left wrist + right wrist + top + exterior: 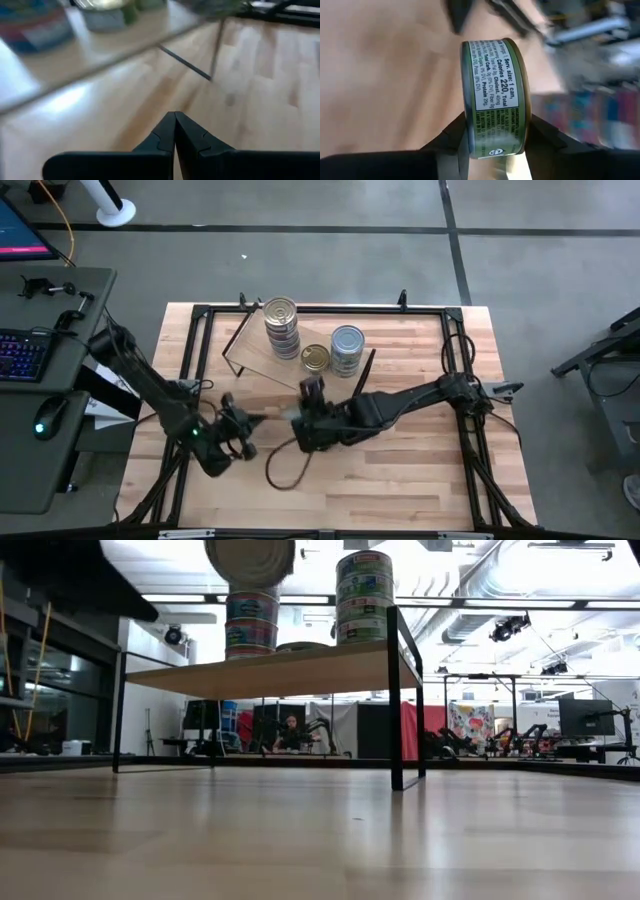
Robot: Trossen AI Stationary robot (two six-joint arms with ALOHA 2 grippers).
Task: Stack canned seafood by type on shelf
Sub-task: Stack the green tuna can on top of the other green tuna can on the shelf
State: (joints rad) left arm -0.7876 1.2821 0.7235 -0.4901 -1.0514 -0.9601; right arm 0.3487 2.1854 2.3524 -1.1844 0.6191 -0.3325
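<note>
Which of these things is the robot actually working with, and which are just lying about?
Part of the job:
- green tin in right gripper
- tin stacks
- shelf

Just lying about:
- keyboard
- mouse
- cable loop

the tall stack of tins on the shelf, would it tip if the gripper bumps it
Probably: the tall stack is several flat tins high on a narrow footprint. The smooth metal tins likely slide on each other. It stands near the edge of the shelf, so the top tins could fall off.

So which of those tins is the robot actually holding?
The green-labelled tin, clamped on edge between the right gripper's fingers; the others sit on the shelf.
</note>
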